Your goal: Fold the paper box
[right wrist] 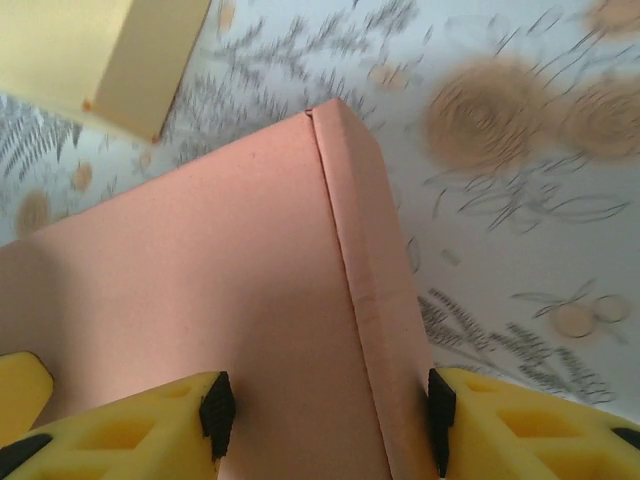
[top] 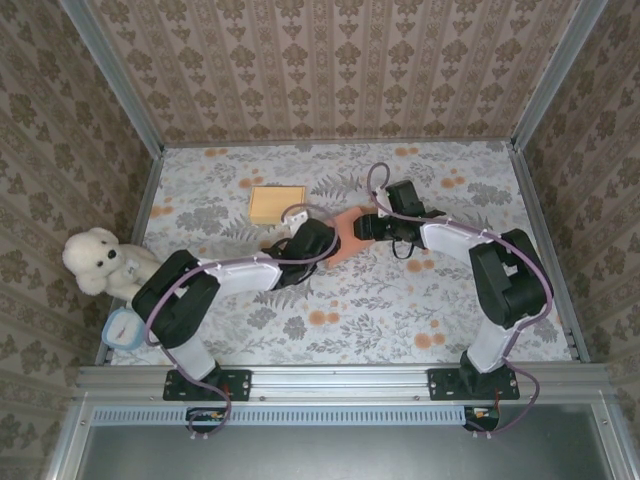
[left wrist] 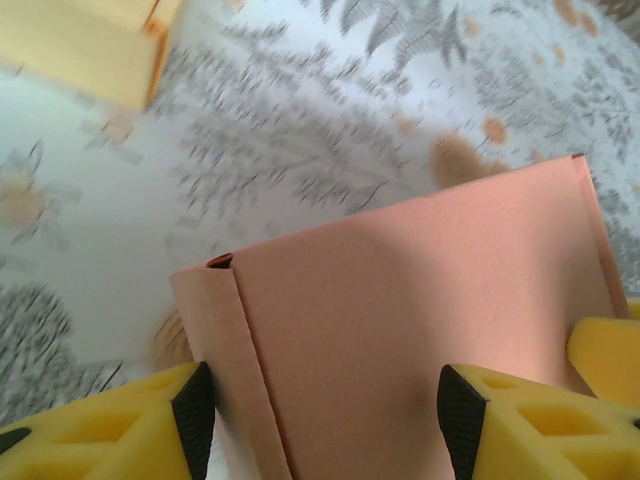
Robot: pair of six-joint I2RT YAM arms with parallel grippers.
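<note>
Evidently light and thin, the salmon-pink flat paper box [top: 348, 230] should crease easily; my left tool [left wrist: 320, 415] and right tool [right wrist: 325, 415] stand apart astride it; I'd pinch its folded edges.

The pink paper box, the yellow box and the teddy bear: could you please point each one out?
pink paper box [left wrist: 400, 310], left wrist view, on its flat main panel.
yellow box [top: 277, 204], top view, on its upper face.
teddy bear [top: 91, 256], top view, on its head.
</note>
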